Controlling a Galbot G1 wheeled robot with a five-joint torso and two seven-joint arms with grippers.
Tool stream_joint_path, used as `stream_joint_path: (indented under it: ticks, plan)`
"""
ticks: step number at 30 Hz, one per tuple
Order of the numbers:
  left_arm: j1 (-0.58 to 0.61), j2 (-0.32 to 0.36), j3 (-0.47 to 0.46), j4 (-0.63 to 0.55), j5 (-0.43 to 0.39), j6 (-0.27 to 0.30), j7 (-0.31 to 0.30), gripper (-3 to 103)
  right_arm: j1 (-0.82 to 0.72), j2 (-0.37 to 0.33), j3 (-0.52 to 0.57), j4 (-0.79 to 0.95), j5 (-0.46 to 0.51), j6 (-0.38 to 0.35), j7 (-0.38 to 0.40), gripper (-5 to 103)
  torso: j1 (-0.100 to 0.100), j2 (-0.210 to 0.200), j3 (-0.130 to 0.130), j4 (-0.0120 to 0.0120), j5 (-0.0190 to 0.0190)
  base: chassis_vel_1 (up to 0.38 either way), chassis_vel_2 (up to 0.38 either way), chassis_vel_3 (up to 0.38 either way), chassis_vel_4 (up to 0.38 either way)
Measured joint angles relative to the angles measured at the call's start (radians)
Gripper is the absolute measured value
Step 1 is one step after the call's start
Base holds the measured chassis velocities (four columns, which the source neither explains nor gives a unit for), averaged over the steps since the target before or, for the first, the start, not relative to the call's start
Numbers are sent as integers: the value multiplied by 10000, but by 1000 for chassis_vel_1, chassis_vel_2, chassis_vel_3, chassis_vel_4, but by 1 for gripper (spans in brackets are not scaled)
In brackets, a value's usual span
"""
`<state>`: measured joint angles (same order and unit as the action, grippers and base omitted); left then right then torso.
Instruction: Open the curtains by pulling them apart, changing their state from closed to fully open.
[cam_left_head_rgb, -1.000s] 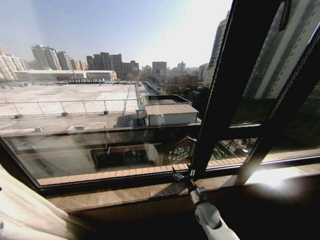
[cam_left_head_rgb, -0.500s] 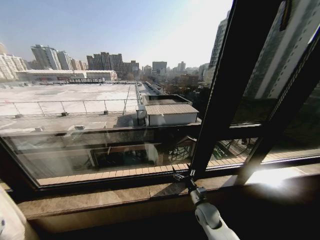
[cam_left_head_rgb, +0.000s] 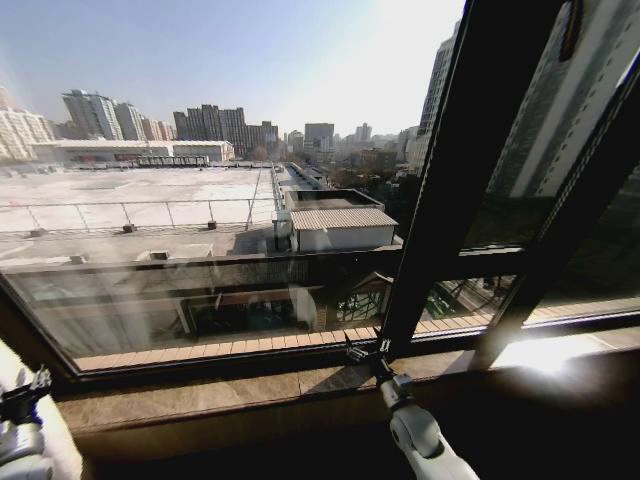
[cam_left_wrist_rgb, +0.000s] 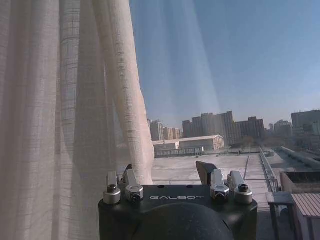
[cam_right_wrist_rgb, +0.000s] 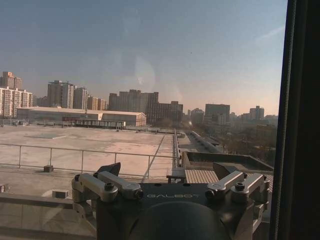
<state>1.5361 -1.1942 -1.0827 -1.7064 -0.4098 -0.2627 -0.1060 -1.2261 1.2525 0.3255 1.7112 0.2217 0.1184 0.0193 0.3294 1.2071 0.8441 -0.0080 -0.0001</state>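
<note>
Large glass window with dark metal frame uncovered across head view; city rooftops beyond. Brown stone sill runs below glass.

Sheer white pleated curtains gathered at far left edge of window, just beside left gripper; bunched fabric low in head view.

Left gripper at lower left, by fabric. Fingers apart, nothing between.

Right gripper at sill beside dark upright, fingers apart, empty, facing glass.
</note>
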Motion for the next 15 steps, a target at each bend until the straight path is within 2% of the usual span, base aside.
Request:
stream_joint_path:
  ticks: [2,3,4,7,8,9,13,15]
  plan:
    - [537,-360,404,-883,-190,-46,353,69,0,0,0,0,0,0,0,100,-1,0,0,0,3,0,0,0,0]
    - [713,-488,627,-1214,-307,-62,454,69,0,0,0,0,0,0,0,100,0,0,0,0,3,0,0,0,0]
    - [837,-601,858,-1507,-393,-83,538,74,0,0,1,0,0,0,1,100,-1,0,0,0,3,0,0,0,0]
    - [1003,-836,1324,-1944,-498,-209,705,80,0,0,0,0,0,0,0,100,0,0,0,-2,2,0,0,0,0]
    - [1062,-906,1487,-2056,-491,-246,771,90,0,0,0,0,0,0,0,100,0,0,1,-2,-1,0,0,0,0]
    - [1130,-968,1658,-2161,-418,-349,841,95,0,0,0,0,0,0,0,100,0,0,1,-2,0,0,0,0,0]
    - [1247,-1058,1923,-2281,-108,-599,910,98,0,0,0,0,0,0,0,100,0,0,0,-2,0,0,0,0,0]
    - [1329,-1173,2071,-2376,353,-758,745,100,0,0,0,0,0,0,0,100,-1,0,0,-2,1,0,0,0,0]
